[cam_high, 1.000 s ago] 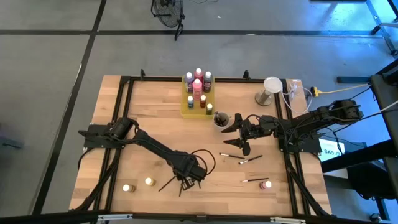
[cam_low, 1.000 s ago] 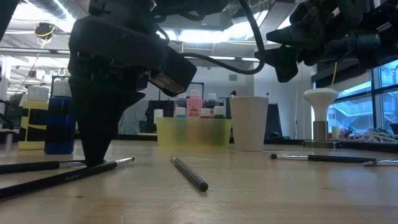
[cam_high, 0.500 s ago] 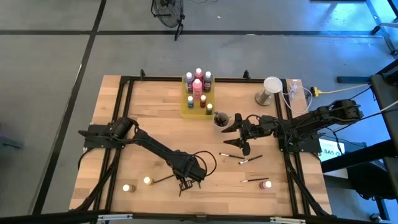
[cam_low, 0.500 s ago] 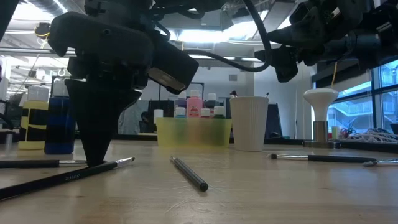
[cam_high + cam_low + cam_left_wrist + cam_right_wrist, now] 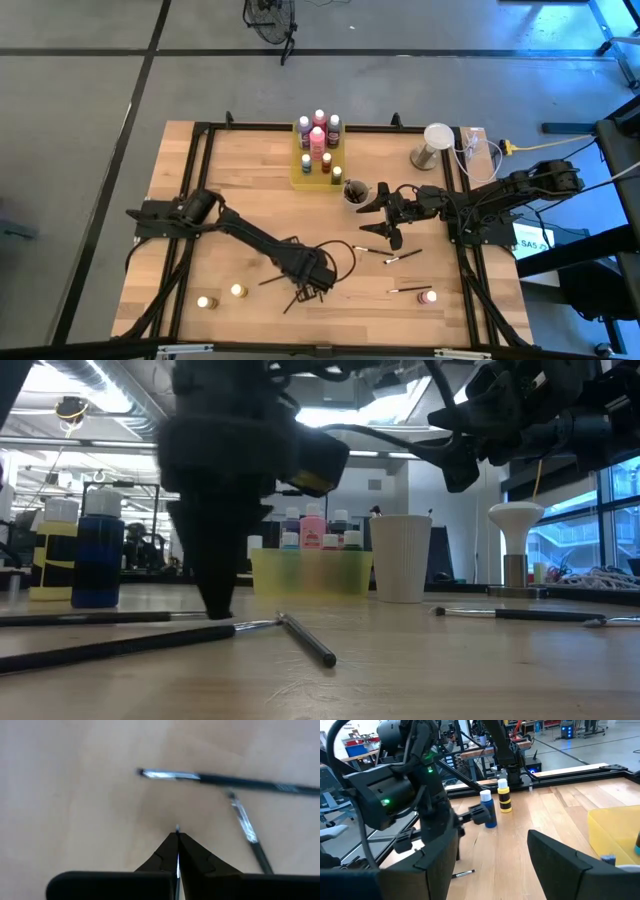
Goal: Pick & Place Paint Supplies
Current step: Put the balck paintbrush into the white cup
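My left gripper (image 5: 306, 272) (image 5: 218, 608) (image 5: 177, 834) is shut and points down at the wood near the table's near edge. Dark brushes lie around it: one with a metal ferrule (image 5: 165, 775) (image 5: 277, 279), a second (image 5: 250, 840) (image 5: 295, 297) and a third (image 5: 305, 640). A blue bottle (image 5: 97, 560) (image 5: 238, 291) and a yellow bottle (image 5: 55, 555) (image 5: 203, 302) stand to its left. My right gripper (image 5: 385, 215) (image 5: 492, 860) hangs open in the air beside the grey cup (image 5: 355, 192). More brushes (image 5: 403, 257) and a pink-capped bottle (image 5: 430, 297) lie below it. My left gripper comes from above with shut fingers, the tips (image 5: 177, 831) down at the table top. In the low view the tips stand right by a brush's shaft (image 5: 150, 643). Whether they touch it, I cannot tell.
The yellow tray (image 5: 303, 178) with several bottles (image 5: 318, 138) stands toward the far edge. A white-topped stand (image 5: 436, 140) and cables (image 5: 480, 150) sit at the far right corner. Bare wood lies on the table's left half (image 5: 200, 170).
My left gripper has moved a little toward the table's right edge, closing fully and still pointing down. The brush beside it has slid the same way and turned, its near-left end swinging up toward the far edge. The right arm has kept still.
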